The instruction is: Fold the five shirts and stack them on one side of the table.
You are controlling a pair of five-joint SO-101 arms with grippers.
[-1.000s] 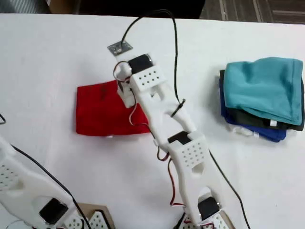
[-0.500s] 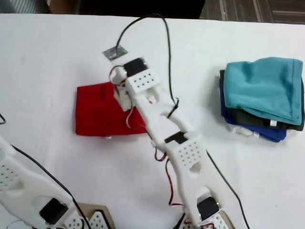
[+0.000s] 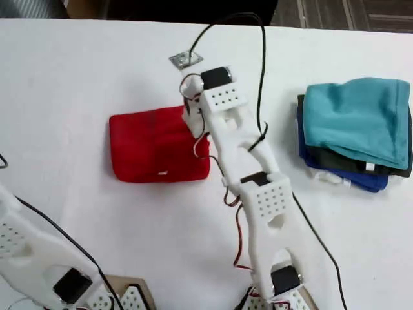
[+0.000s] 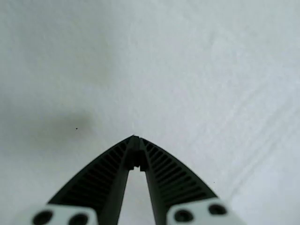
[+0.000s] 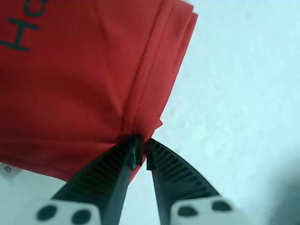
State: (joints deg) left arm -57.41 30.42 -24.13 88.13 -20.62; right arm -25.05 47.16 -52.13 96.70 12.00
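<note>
A folded red shirt [image 3: 158,145] lies near the middle of the white table [image 3: 77,71]. My right arm stretches over its right edge, and its gripper [image 5: 139,144] is shut on the red shirt [image 5: 70,79] at the hem. At the table's right side a stack [image 3: 355,132] holds a teal shirt [image 3: 358,116] on top of dark and blue folded shirts. My left gripper [image 4: 135,143] is shut with nothing in it, over bare table; its arm [image 3: 39,258] sits at the lower left corner.
A small grey camera sits on the right arm's wrist, with a black cable [image 3: 261,71] looping up from it. The arm bases [image 3: 129,297] stand at the near edge. The table's far edge [image 3: 206,21] runs along the back.
The right arm has swung to the right with the red shirt in its gripper, dragging the shirt a little rightward. The left arm has stayed put.
</note>
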